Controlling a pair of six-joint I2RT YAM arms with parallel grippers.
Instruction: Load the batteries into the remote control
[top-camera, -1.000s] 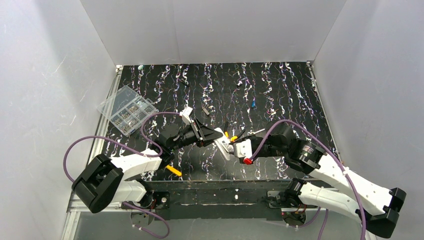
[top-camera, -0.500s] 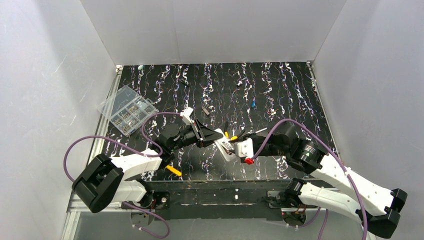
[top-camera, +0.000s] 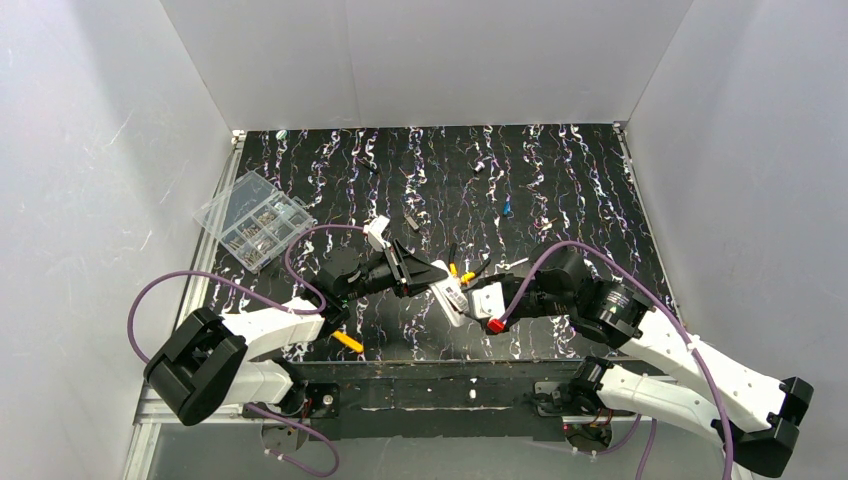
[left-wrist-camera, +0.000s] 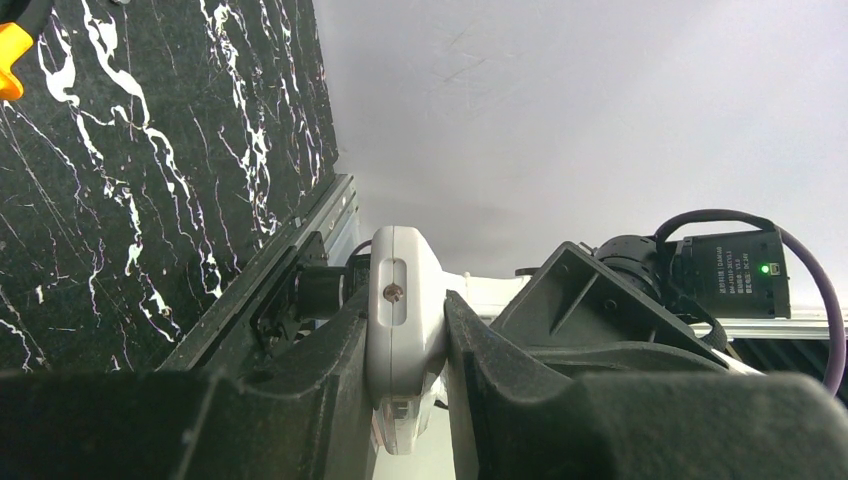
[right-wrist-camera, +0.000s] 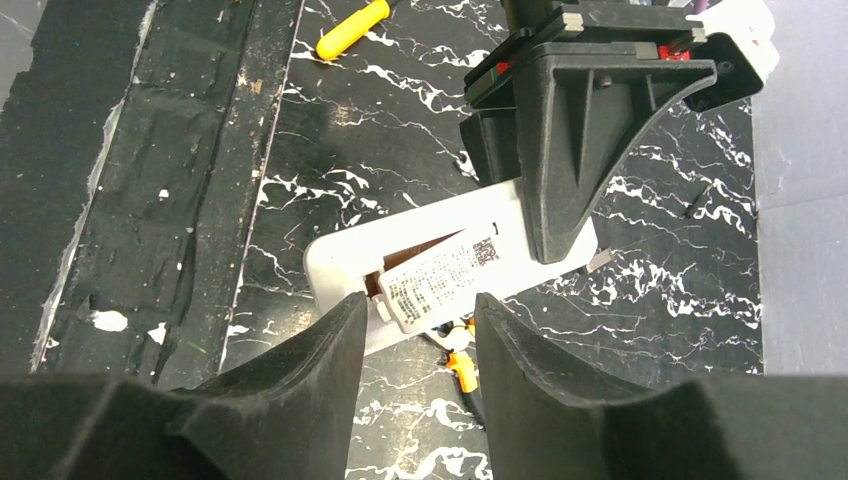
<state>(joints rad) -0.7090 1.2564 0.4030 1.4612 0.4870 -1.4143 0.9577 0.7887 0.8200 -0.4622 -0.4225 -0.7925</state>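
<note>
At the near middle of the black, white-veined worktop (top-camera: 560, 180), my two hands meet over the remote control (top-camera: 450, 297). My left hand (top-camera: 428, 277) is clenched on the remote, gripping the white handset by its front and back faces and holding it above the worktop. In my left wrist view the handset's rounded end, with a small screw in it, sits squeezed tight between both fingers (left-wrist-camera: 330, 370).

My right hand (top-camera: 477, 300) faces it from the other side. Its fingers (right-wrist-camera: 300, 400) stand apart with nothing between them, so this hand is released. Through the gap, my right wrist view shows the back of the remote turned up. A panel bearing a printed label (right-wrist-camera: 440, 275) lies askew across the back, with a dark slot showing along its edge. My fingertips are just beside that panel; they do not appear to touch it.

A yellow-handled screwdriver (top-camera: 347, 341) lies near my left arm. A clear compartment box (top-camera: 255, 220) sits at the far left. A small blue piece (top-camera: 508, 208) lies well apart, farther out; I cannot tell what it is.
</note>
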